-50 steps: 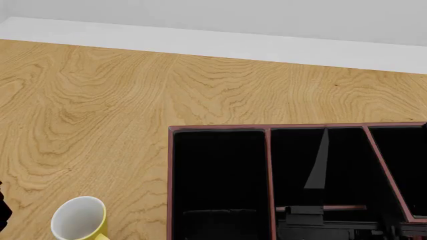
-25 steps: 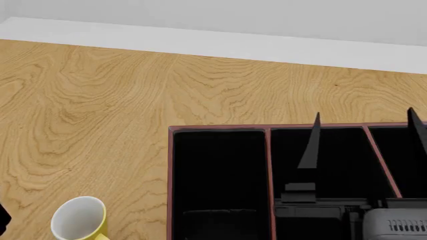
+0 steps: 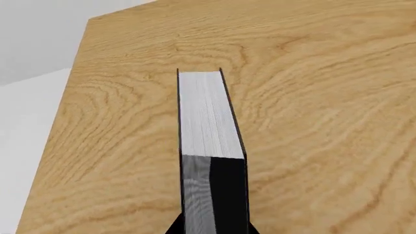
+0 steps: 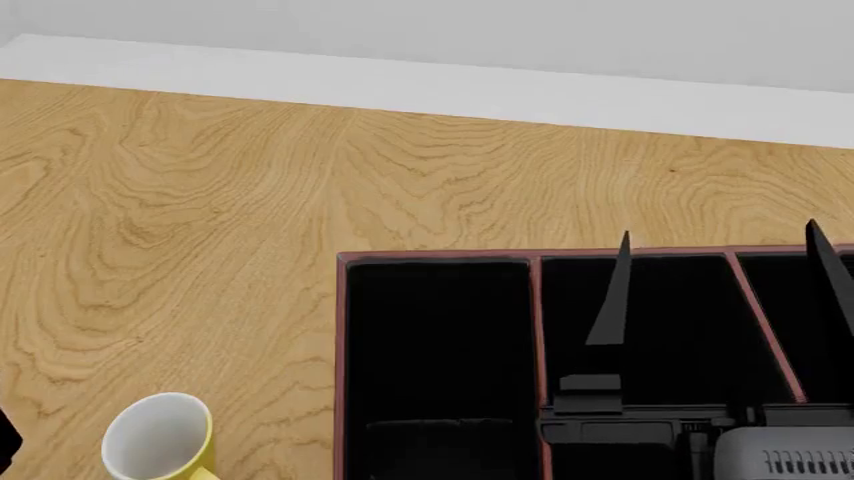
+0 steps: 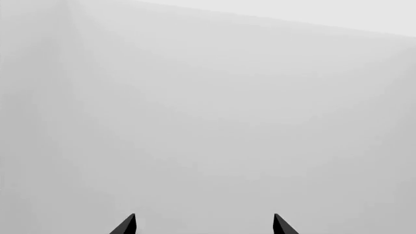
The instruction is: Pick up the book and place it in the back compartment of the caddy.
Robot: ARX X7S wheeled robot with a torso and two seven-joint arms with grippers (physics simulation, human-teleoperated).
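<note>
Left end effector (image 3: 211,229) grasping book (image 3: 206,117); right end effector (image 4: 727,300) released over caddy (image 4: 340,350); mug (image 4: 160,438) beside

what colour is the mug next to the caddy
The mug is yellow outside with a white inside, seen best in the head view.

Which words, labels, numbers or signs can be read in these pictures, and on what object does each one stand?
There is no readable text in any view.
The book shows only plain black covers and a white page block.
The yellow mug has no print.
The caddy carries no label.
The wooden table shows only grain.
</note>
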